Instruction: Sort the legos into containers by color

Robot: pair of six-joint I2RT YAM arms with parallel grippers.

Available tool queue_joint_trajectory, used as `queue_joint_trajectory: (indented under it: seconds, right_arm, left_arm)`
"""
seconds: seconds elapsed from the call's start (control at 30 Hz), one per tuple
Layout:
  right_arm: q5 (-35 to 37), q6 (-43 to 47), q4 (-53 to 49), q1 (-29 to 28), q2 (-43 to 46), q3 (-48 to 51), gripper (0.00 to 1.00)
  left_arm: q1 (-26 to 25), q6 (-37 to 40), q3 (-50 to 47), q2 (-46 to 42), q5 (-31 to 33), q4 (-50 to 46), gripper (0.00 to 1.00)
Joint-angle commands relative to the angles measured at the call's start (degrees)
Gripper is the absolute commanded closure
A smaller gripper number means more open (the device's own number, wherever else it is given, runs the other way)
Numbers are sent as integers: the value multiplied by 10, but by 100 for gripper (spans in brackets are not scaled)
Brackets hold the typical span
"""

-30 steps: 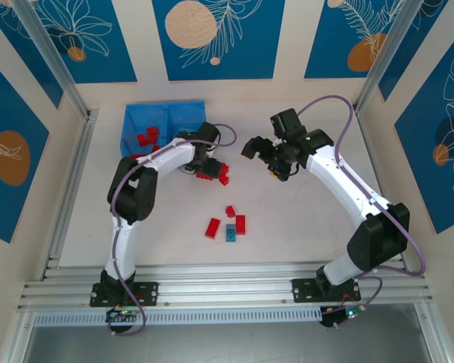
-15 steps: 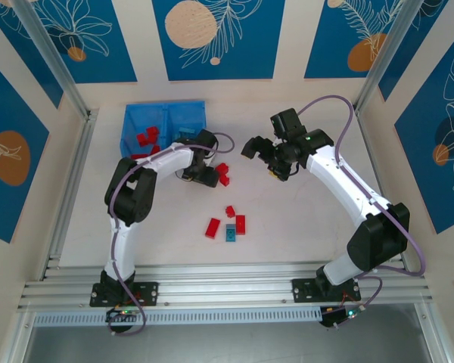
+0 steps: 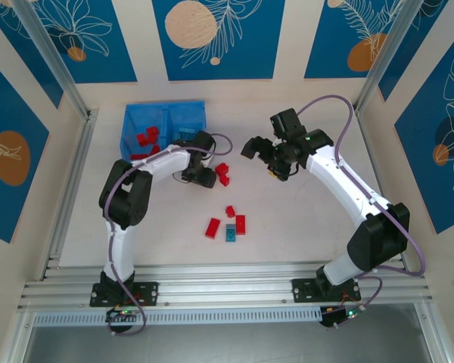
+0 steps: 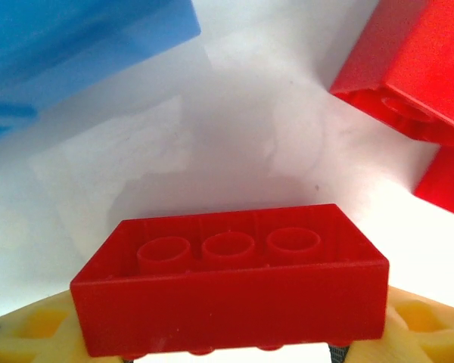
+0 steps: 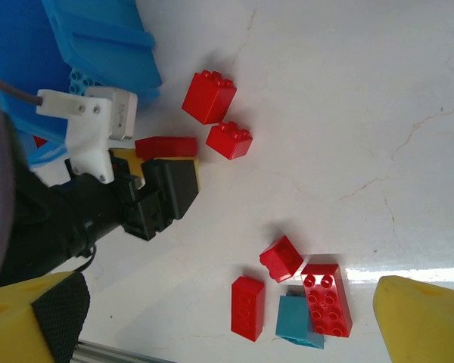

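Left wrist view: left fingers point(image 4: 30, 336) pinch red lego point(image 4: 231, 295).

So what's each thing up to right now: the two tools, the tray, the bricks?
Left tool: closed on a red brick.
Right tool: open, empty.
Tray: red bricks in its left compartment.
Loose red bricks: five lying unsorted on the table.
Blue brick: on the table, unsorted.
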State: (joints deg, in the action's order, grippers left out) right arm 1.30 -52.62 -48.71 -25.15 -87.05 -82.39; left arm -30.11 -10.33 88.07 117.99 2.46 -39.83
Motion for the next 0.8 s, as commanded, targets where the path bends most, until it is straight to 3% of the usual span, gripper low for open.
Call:
queue_joint_trajectory:
  seconds: [0.0, 0.17, 0.3, 0.57, 0.77]
  right_arm:
    - [5, 13, -5, -10, 10, -17, 2]
    - [5, 15, -1, -14, 7, -22, 2]
    - [3, 12, 2, -15, 7, -21, 2]
    - [2, 13, 0, -17, 13, -20, 2]
    - [7, 11, -4, -20, 24, -15, 2]
  left_arm:
    - [5, -2, -1, -88, -14, -16, 42]
    - [9, -9, 6, -164, 18, -43, 43]
    - [62, -33, 55, -178, 44, -81, 43]
    - [217, -98, 183, -83, 54, -116, 42]
    - [279, -143, 273, 26, 1, -124, 38]
